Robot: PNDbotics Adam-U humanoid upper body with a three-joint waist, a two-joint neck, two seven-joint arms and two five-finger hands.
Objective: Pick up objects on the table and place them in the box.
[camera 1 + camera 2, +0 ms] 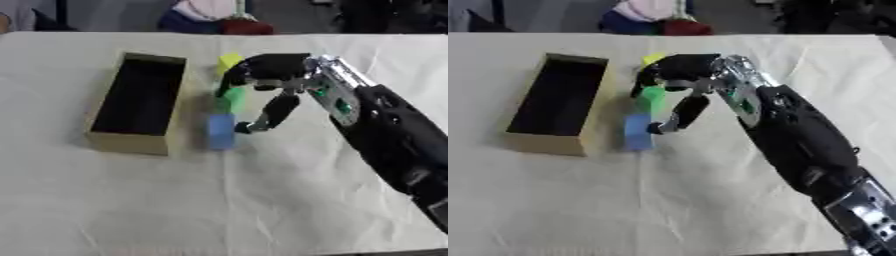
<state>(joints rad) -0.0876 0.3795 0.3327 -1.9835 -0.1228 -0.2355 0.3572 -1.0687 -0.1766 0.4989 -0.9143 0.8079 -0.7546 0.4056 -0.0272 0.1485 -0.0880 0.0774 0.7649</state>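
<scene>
- Nearest us, the right arm (807, 145) sweeps in from the lower right corner, black shell with silver joints, its lower end cut off by the frame edge.
- On the pale cloth-covered tabletop (219, 200) sits the blue block (221, 131), lying just beside the box's right wall, its near end free.
- The right hand (276, 75) arches over the blocks, thumb (273, 114) reaching down to the blue block's far right corner; whether it touches is hard to tell.
- The fingers (241, 74) are curled down over the green block (233, 99), which stands just beyond the blue one; fingers on its left side, thumb on its right, but the hand is still open around it, not grasping it, and any contact is blurred.
- The box (131, 140), tan walls, dark inside, lies open-topped to the left; nothing can be made out within its shadowed interior.
- Past the green block, a yellow block (229, 61) peeks out, mostly hidden behind the hand.
- The left hand shows in neither view.
- Far edge: bundled cloth (645, 12), blurred.
</scene>
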